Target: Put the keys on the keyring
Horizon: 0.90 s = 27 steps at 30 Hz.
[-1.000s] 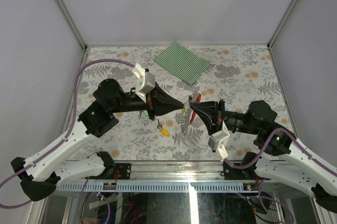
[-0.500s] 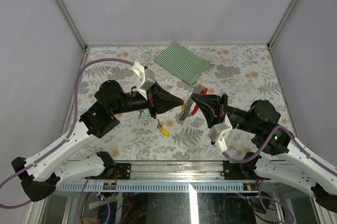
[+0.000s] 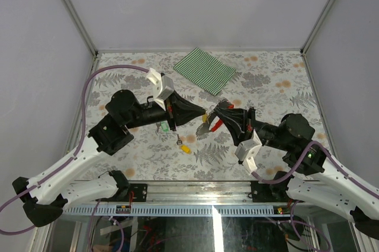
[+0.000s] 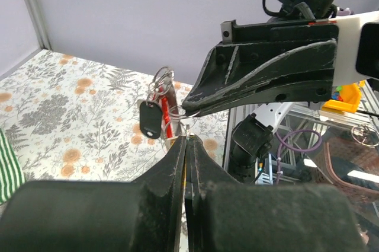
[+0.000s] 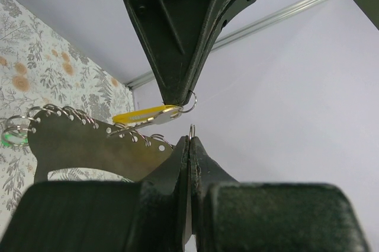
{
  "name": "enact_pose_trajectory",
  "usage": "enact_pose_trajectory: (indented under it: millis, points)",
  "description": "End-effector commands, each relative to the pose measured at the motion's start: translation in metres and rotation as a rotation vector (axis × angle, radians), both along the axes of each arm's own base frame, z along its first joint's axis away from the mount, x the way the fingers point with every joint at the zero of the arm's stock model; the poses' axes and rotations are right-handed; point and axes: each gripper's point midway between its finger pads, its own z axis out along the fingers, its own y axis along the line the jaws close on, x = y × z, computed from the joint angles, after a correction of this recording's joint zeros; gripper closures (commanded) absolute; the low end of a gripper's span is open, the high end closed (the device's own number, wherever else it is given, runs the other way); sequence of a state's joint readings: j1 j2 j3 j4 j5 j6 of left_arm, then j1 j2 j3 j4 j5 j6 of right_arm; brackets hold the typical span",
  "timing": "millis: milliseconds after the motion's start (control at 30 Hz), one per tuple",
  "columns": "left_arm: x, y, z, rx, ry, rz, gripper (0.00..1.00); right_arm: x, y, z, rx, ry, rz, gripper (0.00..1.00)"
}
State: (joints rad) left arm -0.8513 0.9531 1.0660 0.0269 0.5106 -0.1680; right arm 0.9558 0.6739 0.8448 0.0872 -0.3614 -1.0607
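Two shut jaws, nose to nose in the air
The left gripper [image 4: 186, 143] is fully closed on a yellow key [image 5: 144, 116]. The right gripper [image 5: 190, 140], also fully closed, pinches a thin wire ring of the keyring [image 3: 218, 124], whose red strap hangs below it. A second yellow key [image 3: 185, 149] lies on the table [image 3: 272, 80].

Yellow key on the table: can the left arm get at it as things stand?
Probably not yet. The table key lies bare and close by, but the left gripper is shut on another yellow key, held up to the right gripper's keyring.
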Motion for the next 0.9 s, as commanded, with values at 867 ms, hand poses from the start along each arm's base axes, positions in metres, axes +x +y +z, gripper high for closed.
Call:
enact_pose_trajectory:
  millis: [867]
  points:
    - [0.016,0.010,0.011,0.042,-0.090,0.107,1.00,-0.012,-0.006,0.032,0.130,0.032,0.043,0.99]
